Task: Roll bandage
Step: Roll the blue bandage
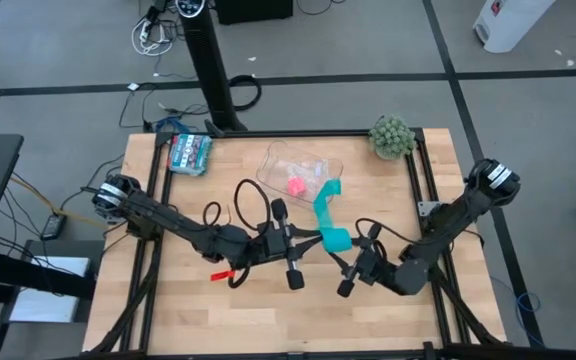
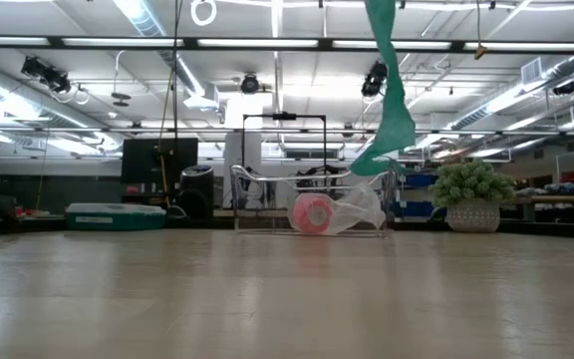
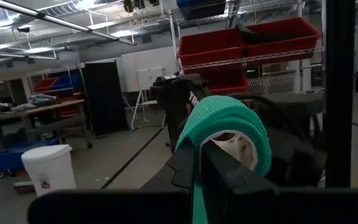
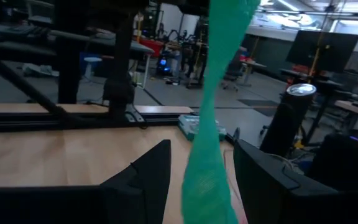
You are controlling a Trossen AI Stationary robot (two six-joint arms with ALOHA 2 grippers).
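The bandage is a teal roll (image 1: 336,240) on a pale core, held above the table's middle with my left gripper (image 1: 321,240) shut on it. Its loose teal strip (image 1: 324,205) runs down from the roll toward the far side, and its end (image 2: 369,162) is at the rim of a clear plastic bin (image 1: 303,168). My right gripper (image 1: 346,258) stands open just right of the roll. In the right wrist view the strip (image 4: 207,168) hangs between its two fingers; whether it brushes one I cannot tell. My left gripper (image 3: 197,158) grips the roll's wall (image 3: 194,146) at the open end of the core. One finger (image 3: 229,177) reaches into the hollow and the other (image 3: 178,174) lies outside. It comes in about level from the table's left. The roll is lifted clear, with the strip hanging below it.
The clear bin holds a pink roll (image 1: 295,186). A flat teal-patterned packet (image 1: 190,153) lies at the far left, a small potted plant (image 1: 391,136) at the far right corner, and a red item (image 1: 223,272) under my left arm. The near part of the table is bare wood (image 1: 268,320).
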